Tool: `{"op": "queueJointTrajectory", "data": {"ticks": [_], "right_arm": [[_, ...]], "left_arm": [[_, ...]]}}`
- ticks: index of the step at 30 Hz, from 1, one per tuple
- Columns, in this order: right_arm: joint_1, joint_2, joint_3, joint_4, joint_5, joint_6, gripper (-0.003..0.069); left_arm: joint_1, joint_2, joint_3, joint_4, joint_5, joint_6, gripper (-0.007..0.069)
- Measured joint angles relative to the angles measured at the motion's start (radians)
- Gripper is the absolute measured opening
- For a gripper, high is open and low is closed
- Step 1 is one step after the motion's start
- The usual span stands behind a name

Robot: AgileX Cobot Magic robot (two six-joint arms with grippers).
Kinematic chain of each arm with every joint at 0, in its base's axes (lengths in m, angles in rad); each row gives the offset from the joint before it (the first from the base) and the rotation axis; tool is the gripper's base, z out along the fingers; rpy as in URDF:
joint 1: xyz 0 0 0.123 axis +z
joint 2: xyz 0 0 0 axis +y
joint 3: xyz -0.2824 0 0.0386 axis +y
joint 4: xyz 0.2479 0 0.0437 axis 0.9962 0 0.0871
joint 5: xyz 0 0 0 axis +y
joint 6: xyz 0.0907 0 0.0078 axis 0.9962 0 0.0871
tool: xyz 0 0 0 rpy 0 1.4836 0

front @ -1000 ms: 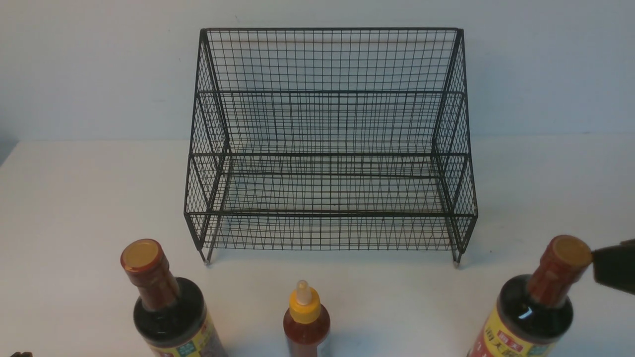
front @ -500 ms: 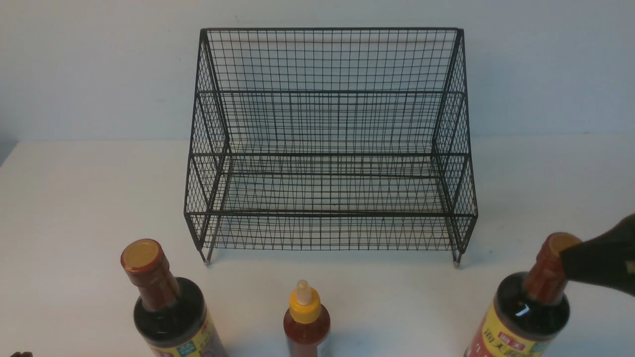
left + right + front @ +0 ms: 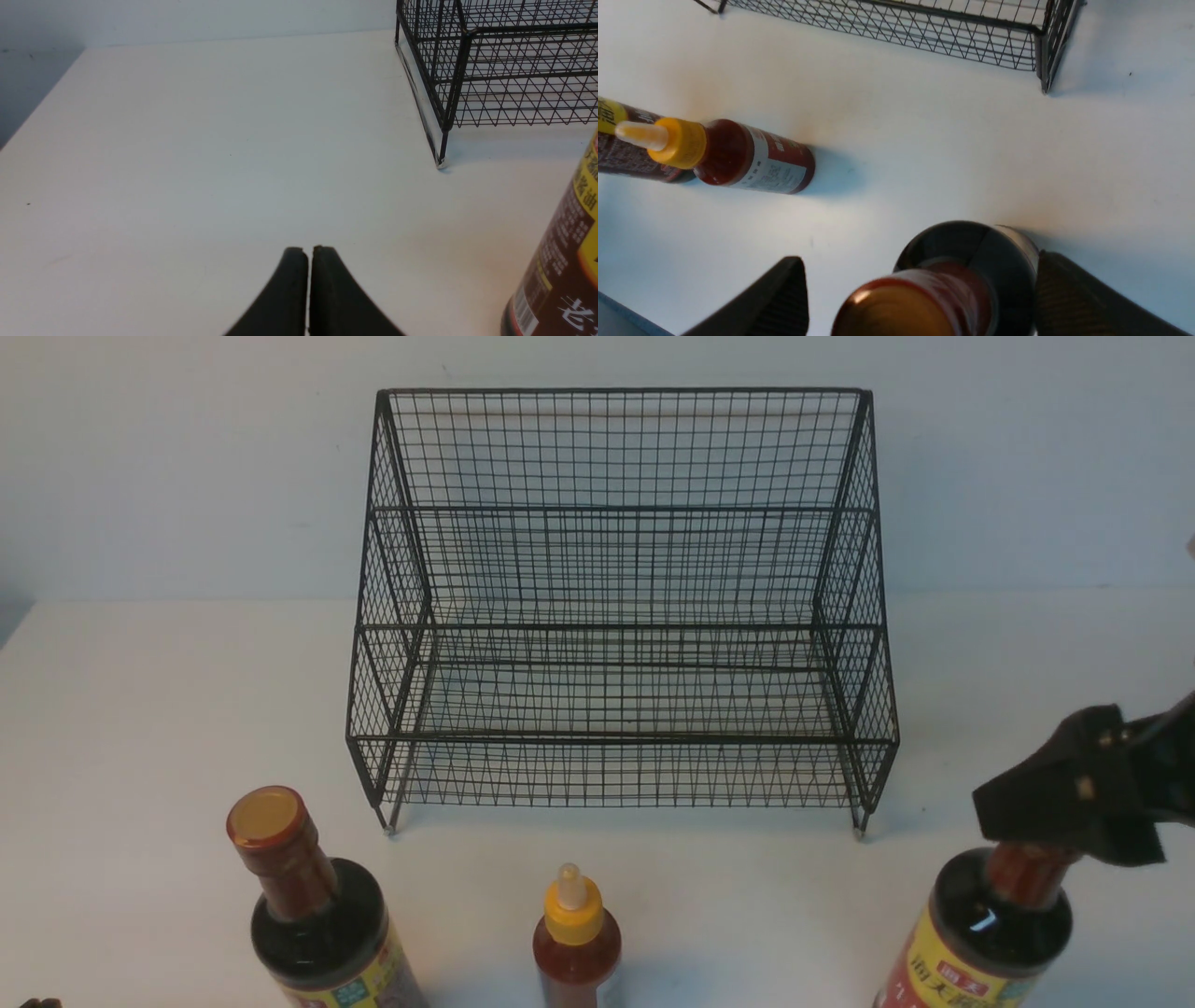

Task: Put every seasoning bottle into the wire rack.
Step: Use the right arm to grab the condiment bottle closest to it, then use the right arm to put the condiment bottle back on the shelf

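Rack (image 3: 616, 569): back-centre of table (image 3: 140, 728). Upright on table in front of rack: L soy bottle (image 3: 317, 915), red sauce bottle (image 3: 576, 943), R soy bottle (image 3: 999, 924). R gripper (image 3: 1055, 807): spread astride R soy bottle's neck. L gripper (image 3: 308, 254): fingers pressed together.

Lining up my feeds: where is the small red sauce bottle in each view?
Front view: red sauce bottle at bottom centre, in front of the wire rack.
Left wrist view: not in it.
Right wrist view: red sauce bottle beyond the open right gripper.
Shared landmark: the wire rack, in all three.
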Motion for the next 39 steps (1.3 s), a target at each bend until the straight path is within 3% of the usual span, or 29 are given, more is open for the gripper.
{"op": "queueJointTrajectory", "data": {"ticks": [11, 16, 20, 28, 39], "right_arm": [[0.001, 0.058, -0.001, -0.044, 0.019, -0.007, 0.0559], [0.001, 0.058, -0.001, -0.044, 0.05, -0.02, 0.037], [0.001, 0.058, -0.013, -0.083, 0.051, -0.047, 0.0279], [0.001, 0.069, -0.103, -0.108, 0.15, -0.058, 0.0279], [0.001, 0.069, -0.31, -0.142, 0.166, -0.059, 0.0279]], "left_arm": [[0.0, 0.0, 0.0, 0.0, 0.0, 0.0, -0.0005], [0.0, 0.0, 0.0, 0.0, 0.0, 0.0, -0.0005], [0.0, 0.0, 0.0, 0.0, 0.0, 0.0, -0.0005], [0.0, 0.0, 0.0, 0.0, 0.0, 0.0, -0.0005], [0.001, 0.0, 0.0, 0.0, 0.0, 0.0, -0.0005]]}}
